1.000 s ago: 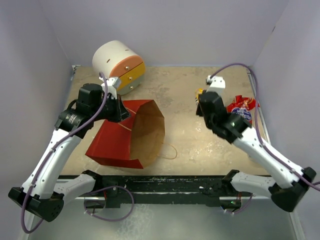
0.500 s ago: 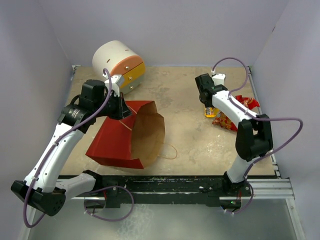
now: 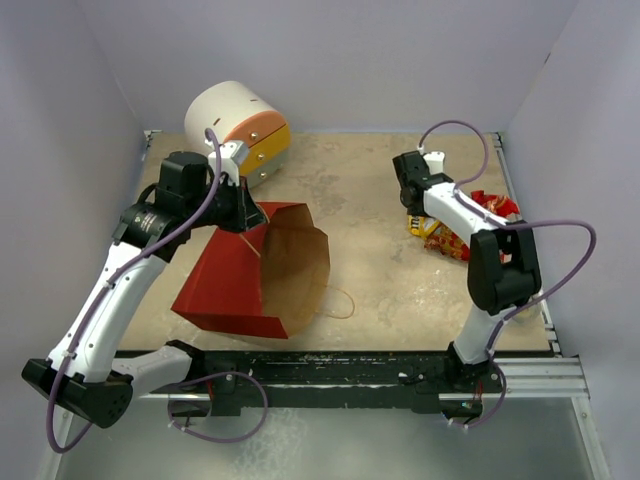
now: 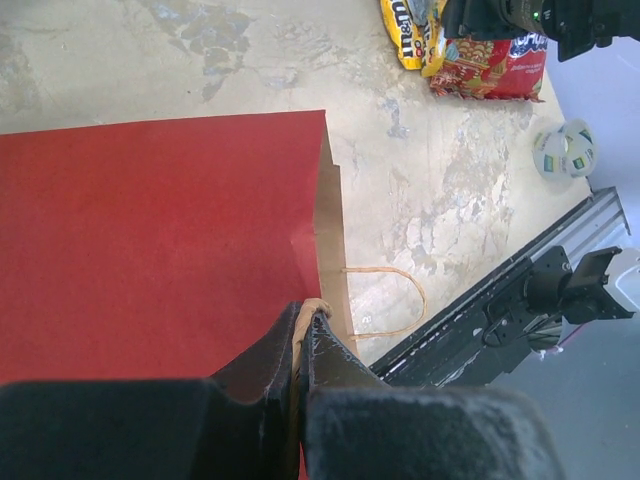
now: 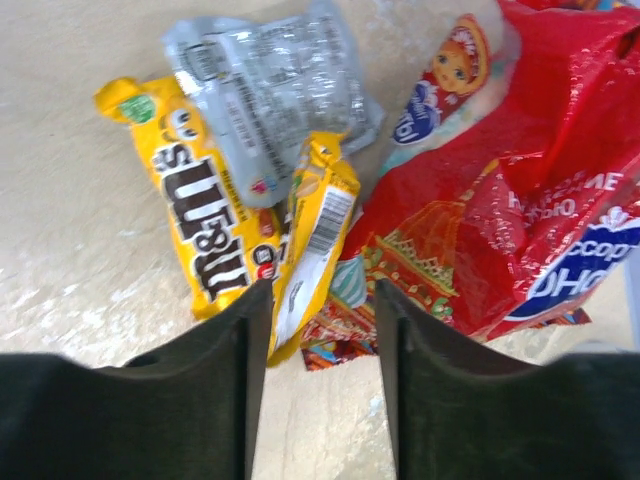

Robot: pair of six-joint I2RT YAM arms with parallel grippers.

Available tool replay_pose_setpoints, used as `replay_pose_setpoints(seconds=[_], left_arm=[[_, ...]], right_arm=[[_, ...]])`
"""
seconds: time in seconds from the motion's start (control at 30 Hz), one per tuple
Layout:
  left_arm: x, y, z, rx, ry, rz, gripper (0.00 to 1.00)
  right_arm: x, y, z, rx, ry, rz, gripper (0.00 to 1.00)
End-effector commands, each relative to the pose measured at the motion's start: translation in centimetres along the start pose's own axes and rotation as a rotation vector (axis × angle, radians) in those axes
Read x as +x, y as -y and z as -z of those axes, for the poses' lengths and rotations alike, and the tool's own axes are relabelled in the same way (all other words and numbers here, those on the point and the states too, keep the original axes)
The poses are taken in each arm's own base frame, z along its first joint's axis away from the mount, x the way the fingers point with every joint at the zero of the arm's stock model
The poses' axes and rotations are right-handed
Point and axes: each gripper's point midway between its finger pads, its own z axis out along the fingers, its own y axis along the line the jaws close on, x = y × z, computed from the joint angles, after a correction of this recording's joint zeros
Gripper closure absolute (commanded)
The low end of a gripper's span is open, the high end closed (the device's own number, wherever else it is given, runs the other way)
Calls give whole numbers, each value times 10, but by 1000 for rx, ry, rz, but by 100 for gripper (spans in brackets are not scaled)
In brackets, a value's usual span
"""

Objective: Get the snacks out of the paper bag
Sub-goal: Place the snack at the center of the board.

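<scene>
The paper bag (image 3: 225, 285), red outside and kraft brown inside, lies on its side with its mouth (image 3: 298, 262) facing right. My left gripper (image 3: 243, 213) (image 4: 305, 313) is shut on its upper twisted handle and holds that rim up. The snacks (image 3: 447, 236) lie in a pile at the far right. They are a yellow packet (image 5: 198, 225), a silver packet (image 5: 268, 90), a second yellow packet (image 5: 318, 225) and a big red bag (image 5: 520, 220). My right gripper (image 5: 320, 292) (image 3: 410, 197) hangs open just above the pile, and nothing is pinched between its fingers.
A white cylindrical drawer unit (image 3: 238, 125) with orange and yellow fronts stands at the back left, just behind the bag. The bag's other handle (image 3: 340, 300) lies loose on the table. A small round roll (image 4: 564, 150) sits by the right wall.
The right arm has come down, and its gripper has opened over the snack pile. The left gripper keeps its hold on the handle, barely moved.
</scene>
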Motion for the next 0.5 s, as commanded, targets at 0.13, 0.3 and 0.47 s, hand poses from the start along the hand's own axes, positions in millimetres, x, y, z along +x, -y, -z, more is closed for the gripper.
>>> replay_pose_setpoints(seconds=[0.13,0.3,0.47], left_arm=[[-11,11,12,41,81,-4,100],[-9,11,17,34,88,9,100],[-9,14,21,38,90,16,100]], right_arm=[[-1,-37,85,-528,-69,44,38],[54,-89,172,-1088,-196,132,26],[114,-126,231,-1379,-291,121,11]])
